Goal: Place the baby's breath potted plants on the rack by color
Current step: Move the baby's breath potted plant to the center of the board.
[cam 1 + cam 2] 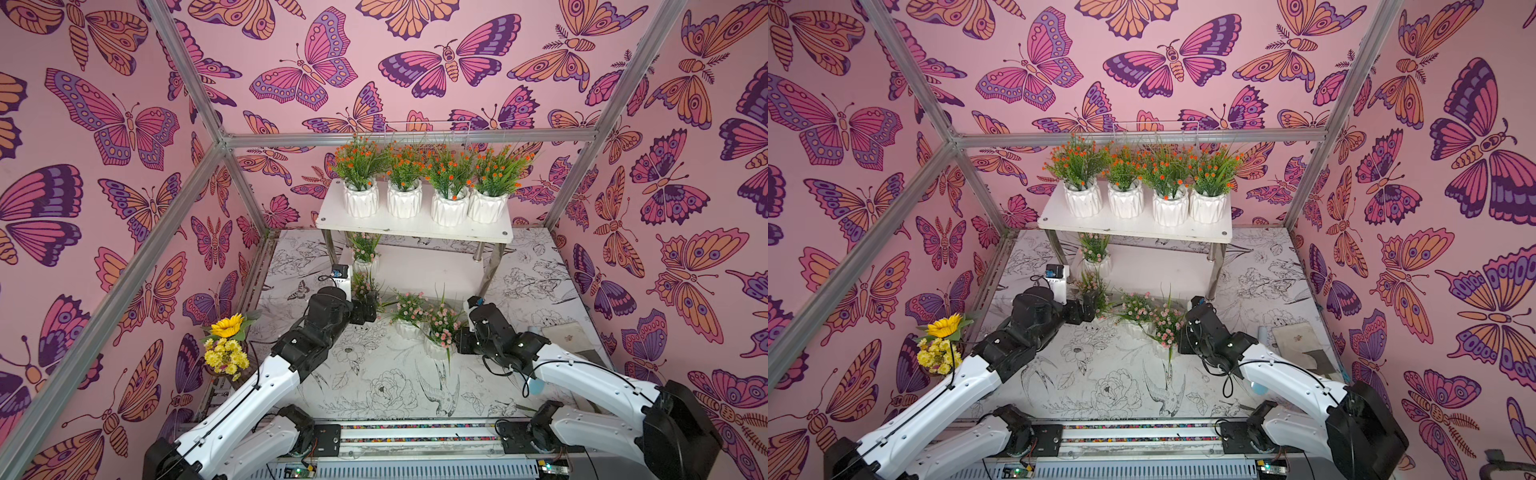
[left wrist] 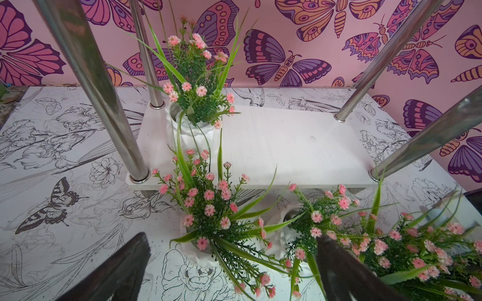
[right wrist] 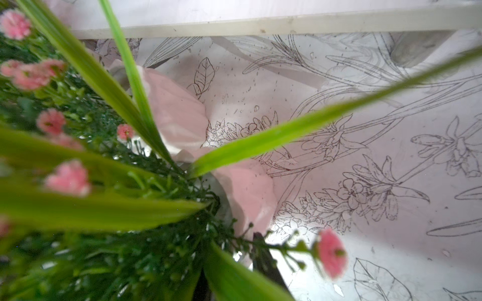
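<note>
Pink plant (image 2: pixel 208 206) sits at spread fingers (image 2: pixel 122 265) of the left end effector (image 2: pixel 232 235) — right end effector (image 1: pixel 460 341) (amid leaves): cannot tell.

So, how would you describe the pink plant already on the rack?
Find the white rack at the back, four orange plants on top. Under them, on its lower board, stands one pink plant, alone. The other pink plants are in front of the rack.
</note>
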### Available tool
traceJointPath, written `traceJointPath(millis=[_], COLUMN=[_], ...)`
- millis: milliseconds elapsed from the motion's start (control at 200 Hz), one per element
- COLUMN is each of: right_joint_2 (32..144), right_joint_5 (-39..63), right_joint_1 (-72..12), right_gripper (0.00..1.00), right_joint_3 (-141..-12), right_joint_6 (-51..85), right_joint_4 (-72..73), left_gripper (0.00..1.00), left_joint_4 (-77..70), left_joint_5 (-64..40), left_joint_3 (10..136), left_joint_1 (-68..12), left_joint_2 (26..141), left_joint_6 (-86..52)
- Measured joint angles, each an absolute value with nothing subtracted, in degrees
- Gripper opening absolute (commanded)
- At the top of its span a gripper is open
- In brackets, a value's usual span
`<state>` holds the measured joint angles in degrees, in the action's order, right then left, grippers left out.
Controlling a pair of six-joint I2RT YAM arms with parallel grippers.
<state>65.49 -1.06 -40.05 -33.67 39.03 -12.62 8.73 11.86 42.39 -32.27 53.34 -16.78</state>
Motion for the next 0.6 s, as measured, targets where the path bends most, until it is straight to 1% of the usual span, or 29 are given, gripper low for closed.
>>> traceJointPath(millis=[195, 401, 601], right_joint_2=[68.2, 70.3, 70.1], right_joint_5=[-2.9, -4.9, -7.5], right_joint_1=[-40.8, -41.1, -41.3], right_gripper=[0.19, 0.11, 0.09], right_joint_3=[-35.5, -38.0, -39.4], right_joint_6=[39.2, 39.3, 39.2], right_joint_4=[-13.1, -15.5, -19.6], left_gripper=[1.00, 1.00, 1.00], left_joint_4=[8.8, 8.9, 9.0], left_joint_5=[12.1, 12.1, 12.3], left_joint_3=[42.4, 42.4, 42.1], left_joint_1=[-32.3, -32.3, -32.3], left_joint_2=[53.1, 52.6, 51.8], left_joint_6=[-16.6, -16.3, -15.9])
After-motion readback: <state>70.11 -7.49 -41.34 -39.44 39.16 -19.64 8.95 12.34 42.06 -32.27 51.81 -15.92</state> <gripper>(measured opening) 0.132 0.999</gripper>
